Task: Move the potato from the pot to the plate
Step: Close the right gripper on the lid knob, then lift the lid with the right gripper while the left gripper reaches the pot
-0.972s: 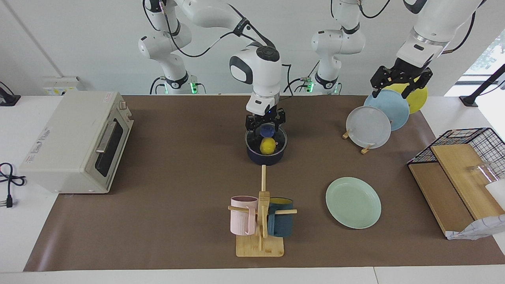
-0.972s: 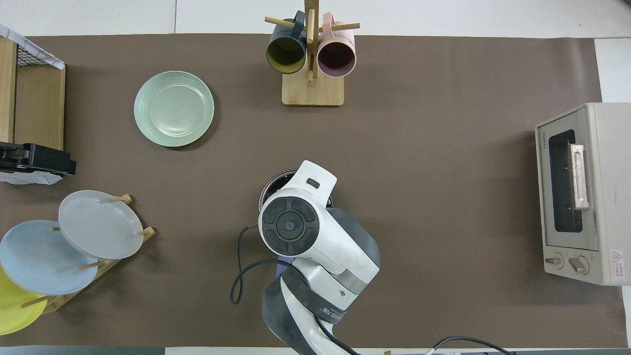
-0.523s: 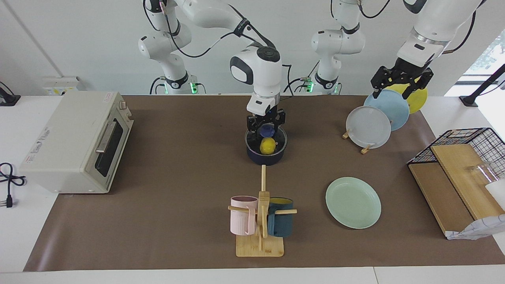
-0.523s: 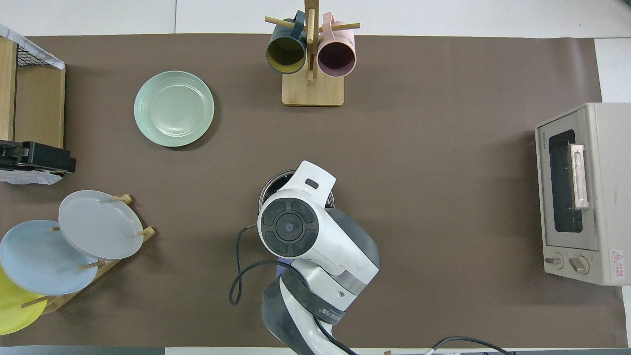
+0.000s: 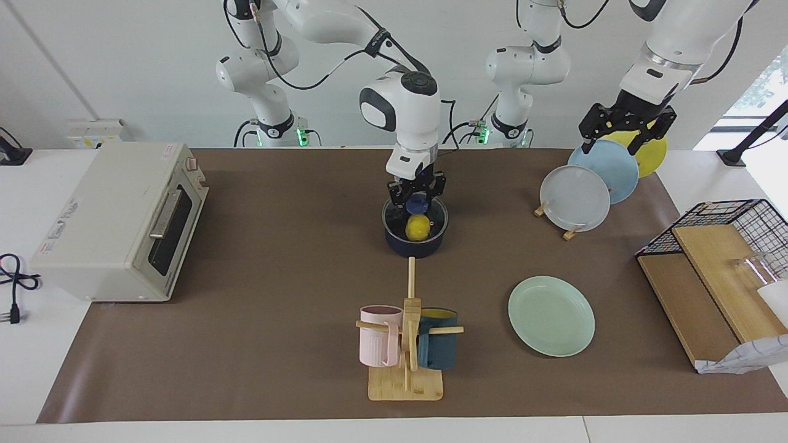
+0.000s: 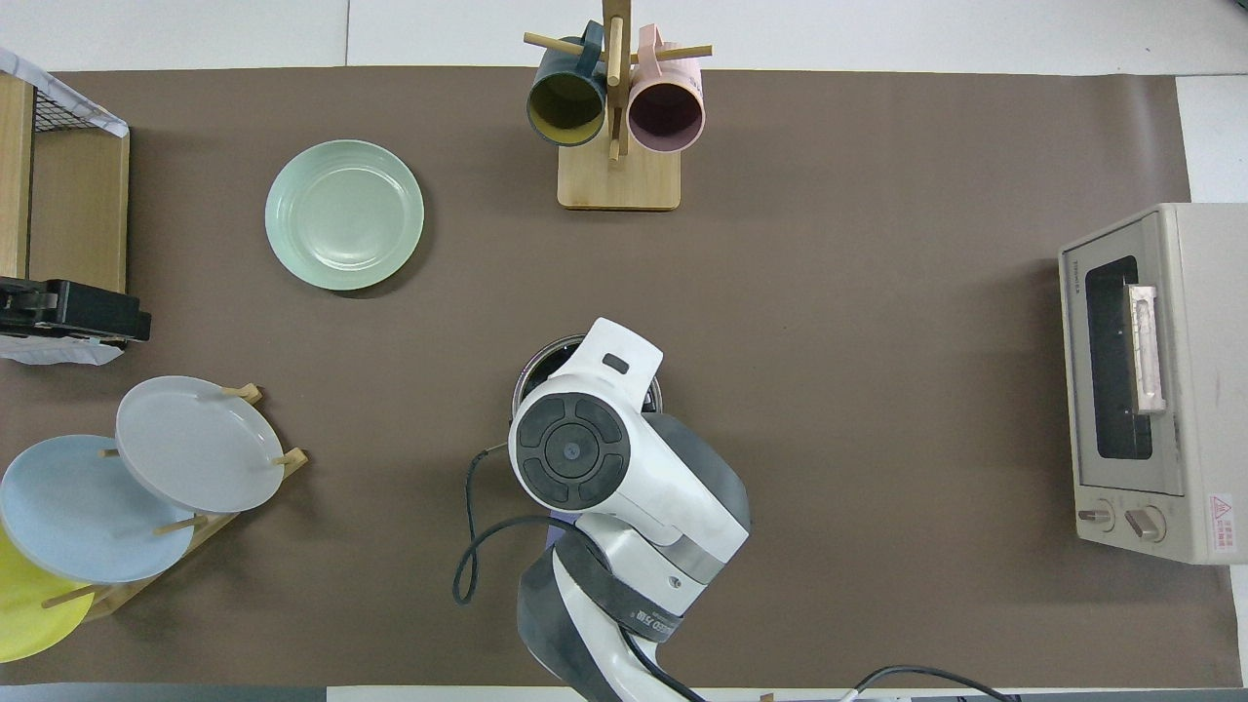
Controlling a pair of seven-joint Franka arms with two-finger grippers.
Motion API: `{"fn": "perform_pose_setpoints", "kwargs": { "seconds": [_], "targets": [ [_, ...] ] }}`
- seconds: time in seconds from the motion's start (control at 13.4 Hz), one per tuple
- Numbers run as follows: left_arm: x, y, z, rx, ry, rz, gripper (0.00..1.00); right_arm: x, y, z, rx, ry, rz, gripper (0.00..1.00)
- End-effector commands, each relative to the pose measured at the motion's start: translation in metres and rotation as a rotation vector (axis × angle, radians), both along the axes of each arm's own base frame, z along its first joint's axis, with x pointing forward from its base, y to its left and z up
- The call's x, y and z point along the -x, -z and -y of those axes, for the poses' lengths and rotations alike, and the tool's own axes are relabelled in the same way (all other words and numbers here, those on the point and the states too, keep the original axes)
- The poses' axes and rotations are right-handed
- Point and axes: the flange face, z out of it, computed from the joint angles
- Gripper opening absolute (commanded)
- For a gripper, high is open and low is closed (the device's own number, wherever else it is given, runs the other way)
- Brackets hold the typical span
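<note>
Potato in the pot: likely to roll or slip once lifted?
The potato looks smooth and rounded, so it may slip in a pinch and roll on the flat plate. It looks small and probably light. The plate's raised rim should help stop it.

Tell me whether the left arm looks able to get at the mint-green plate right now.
Probably yes. The left gripper hangs with open jaws over the plate rack, and the mint-green plate lies flat toward that arm's end, farther from the robots, with nothing on it or crowding it.

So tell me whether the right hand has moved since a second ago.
Yes. The right hand has shifted only slightly at the pot, closing shut above the potato.
</note>
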Motion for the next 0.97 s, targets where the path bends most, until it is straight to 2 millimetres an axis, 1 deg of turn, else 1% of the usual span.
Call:
{"fn": "perform_pose_setpoints", "kwargs": {
  "seconds": [0.0,0.15,0.22,0.37,0.45,0.6,0.67,0.75,0.82,0.9],
  "targets": [
    [0.007,0.000,0.000,-0.018,-0.005,0.016,1.00,-0.011,-0.015,0.001,0.002,0.003,0.023,0.47],
    [0.007,0.001,0.000,-0.018,-0.003,0.013,1.00,-0.019,-0.037,0.003,0.008,0.008,0.021,0.47],
    [0.007,0.001,0.000,-0.018,-0.003,0.012,1.00,-0.026,-0.048,0.007,0.016,-0.003,0.018,0.47],
    [0.007,0.001,0.003,-0.017,0.001,0.012,1.00,-0.048,-0.064,0.032,0.035,-0.010,0.001,0.47],
    [0.008,0.001,0.010,-0.017,0.013,0.012,1.00,-0.060,-0.064,0.049,0.042,-0.030,-0.008,0.48],
    [0.011,0.001,0.028,-0.016,0.038,0.010,1.00,-0.086,-0.067,0.091,0.058,-0.062,-0.017,0.48],
    [0.014,0.001,0.045,-0.015,0.035,0.012,1.00,-0.097,-0.067,0.113,0.064,-0.071,-0.022,0.48],
    [0.017,0.000,0.060,-0.011,-0.001,0.019,1.00,-0.104,-0.067,0.133,0.075,-0.089,-0.035,0.48],
    [0.019,0.003,0.074,-0.003,-0.034,0.024,1.00,-0.113,-0.065,0.159,0.091,-0.107,-0.058,0.48],
    [0.026,0.004,0.093,0.014,-0.041,0.036,1.00,-0.123,-0.065,0.190,0.101,-0.123,-0.078,0.48]
  ]
}}
